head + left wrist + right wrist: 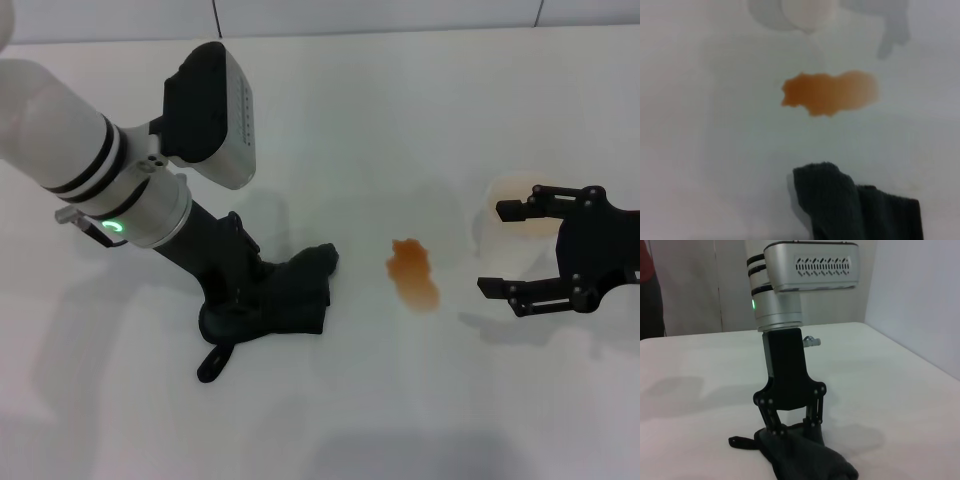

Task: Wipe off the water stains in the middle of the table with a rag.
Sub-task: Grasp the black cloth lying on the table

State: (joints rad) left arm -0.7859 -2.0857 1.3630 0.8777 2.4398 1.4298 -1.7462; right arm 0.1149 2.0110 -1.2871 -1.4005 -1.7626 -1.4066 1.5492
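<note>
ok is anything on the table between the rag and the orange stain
Nothing visible. The left gripper is down on the rag, and only bare table separates it from the water stains. The paper cup and right gripper are beyond the stain.

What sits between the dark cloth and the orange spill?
Nothing: the head view shows only bare table between the rag and the water stains.

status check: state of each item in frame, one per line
rag: crumpled on the table, beside the stain, not on it
water stains: orange-brown, unwiped
left pincer: down on the rag, closing on it
right pincer: open, holds nothing, next to the cup
paper cup: upright beside the right pincer
</note>
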